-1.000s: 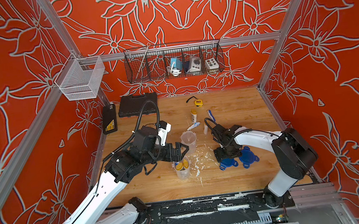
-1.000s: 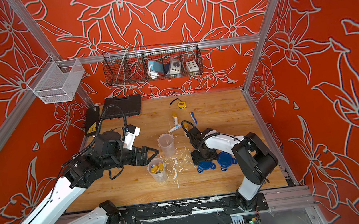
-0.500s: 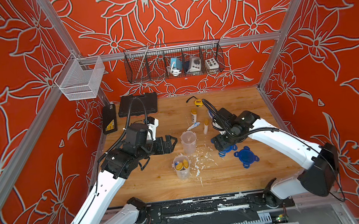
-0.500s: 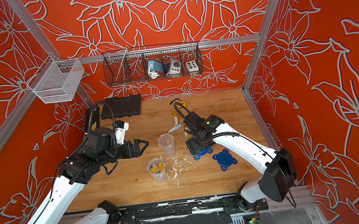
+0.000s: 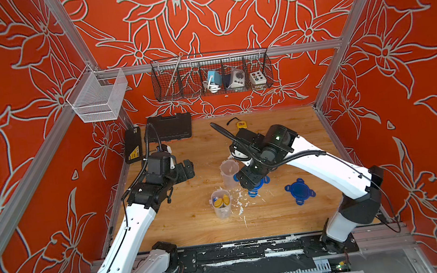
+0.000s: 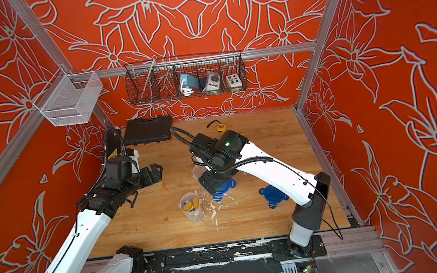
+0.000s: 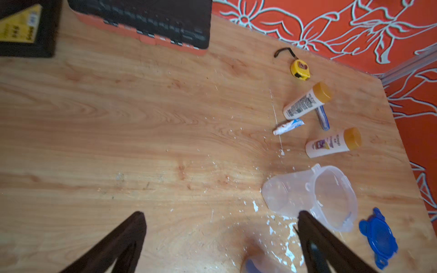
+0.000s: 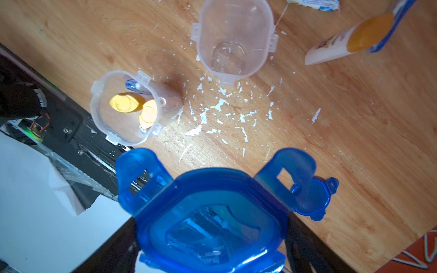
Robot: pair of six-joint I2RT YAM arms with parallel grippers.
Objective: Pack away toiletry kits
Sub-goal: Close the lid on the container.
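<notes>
**Bimanual packing scene on a wooden table (image 5: 194, 225).** The right tool (image 5: 249, 180) is clamped on a blue four-tab lid (image 8: 208, 212), which it carries clear of the table; the lid fills the span between the jaws. Just beside this tool, on the side toward the left arm, an empty clear cup (image 5: 228, 171) stands upright and uncovered. A filled clear cup (image 5: 221, 203) stands a little farther from the right tool, toward the robot's base and apart from the empty cup. It holds two yellow-capped bottles (image 8: 124, 102), caps up, and a blue toothbrush (image 8: 132, 85). A second blue lid (image 5: 299, 191) lies flat on the table on the right tool's outer side, well apart from both cups. The left tool (image 5: 186, 169) is held over bare wood with its jaws spread wide and nothing between them; both cups lie ahead of it, between the two tools. In the left wrist view, beyond the empty cup as seen from the left tool, two loose bottles (image 7: 307, 101) stand upright. A white-blue toothpaste tube (image 7: 288, 126) lies near them, and a loose toothbrush (image 7: 322, 118) is partly hidden behind one bottle. In both top views the right arm hides these. Farther from the left tool lies a yellow tape measure (image 7: 300, 69), and a black tool case (image 5: 171, 127) sits behind that tool by the back wall. White flecks (image 5: 239, 197) are scattered between the cups and the right tool.
</notes>
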